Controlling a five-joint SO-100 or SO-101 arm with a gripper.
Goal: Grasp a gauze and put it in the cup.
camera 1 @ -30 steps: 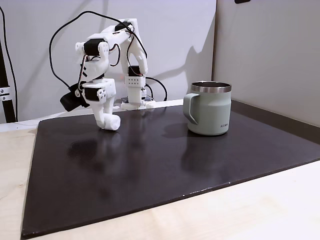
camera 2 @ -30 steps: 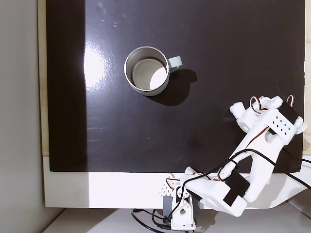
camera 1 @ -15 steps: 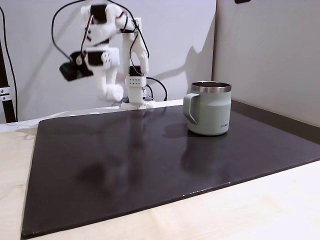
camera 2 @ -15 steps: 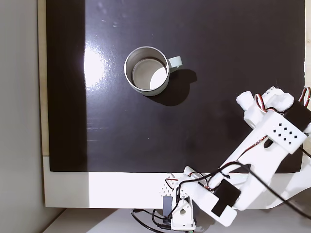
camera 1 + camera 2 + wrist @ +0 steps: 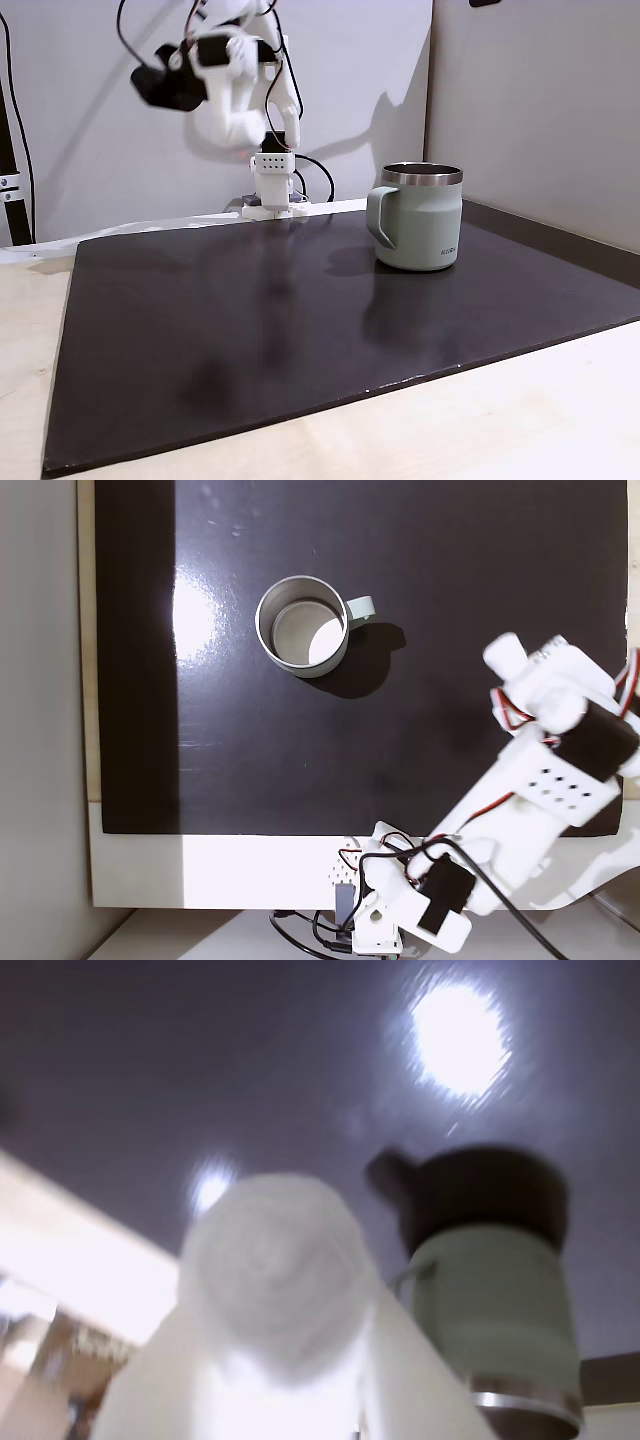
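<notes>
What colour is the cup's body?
Sage green, with a steel rim; the cup shows best in the side-on fixed view.

Pale wooden table, black glossy mat over it, sage-green cup upright on the mat

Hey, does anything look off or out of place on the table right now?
Nothing stands out. The cup stands upright on the dark mat, nothing spilled, and the gauze sits held in the raised gripper.
</notes>
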